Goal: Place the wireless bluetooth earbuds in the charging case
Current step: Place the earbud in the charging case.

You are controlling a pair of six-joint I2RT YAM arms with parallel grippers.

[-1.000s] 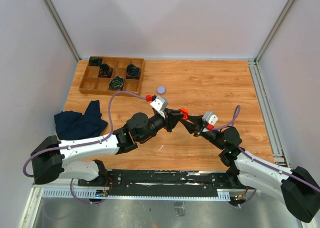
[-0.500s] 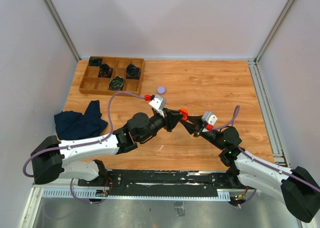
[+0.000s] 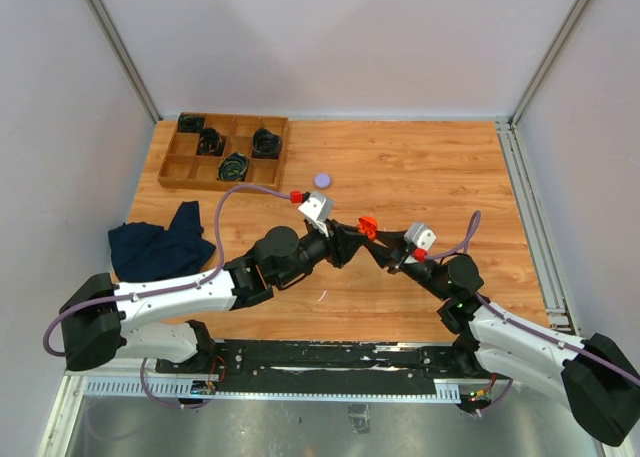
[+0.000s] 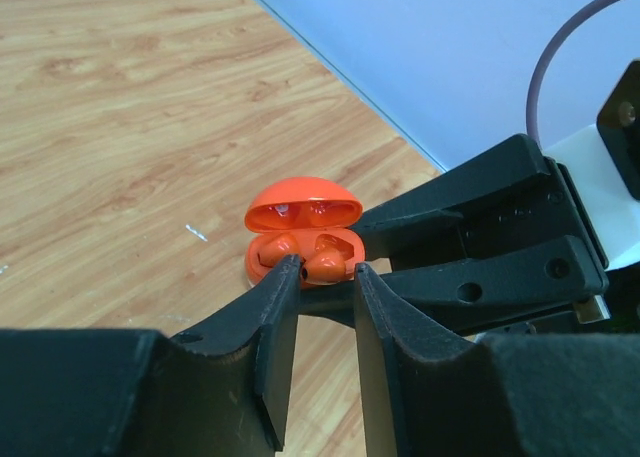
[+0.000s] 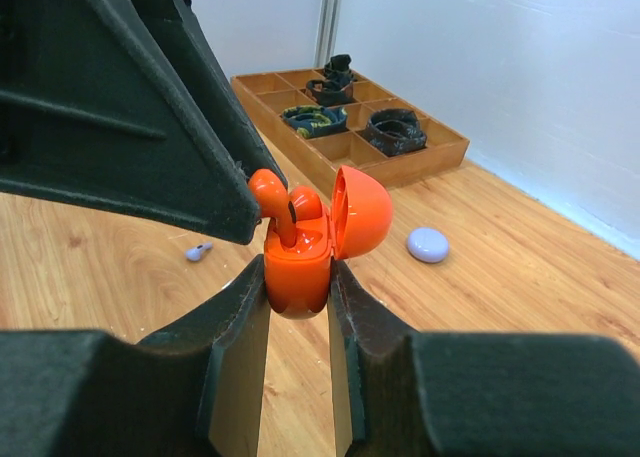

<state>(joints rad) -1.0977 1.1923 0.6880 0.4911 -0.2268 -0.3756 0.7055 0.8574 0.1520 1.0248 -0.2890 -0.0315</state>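
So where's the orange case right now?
In the top view the orange case is over the middle of the table, lid open, pinched in the right gripper, with the left gripper just beside it on the left.

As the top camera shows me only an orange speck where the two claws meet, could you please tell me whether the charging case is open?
Observer: Yes, the right wrist view shows the orange charging case with its lid tipped back, the right claw shut on its body.
Operator: Thank you. Is an earbud inside it?
Observer: One orange earbud sits in its well; a second earbud stands stem down beside it, by the left claw's tip.
Operator: Is any bud loose on the table?
Observer: A small purple earbud lies there, apart from the case.
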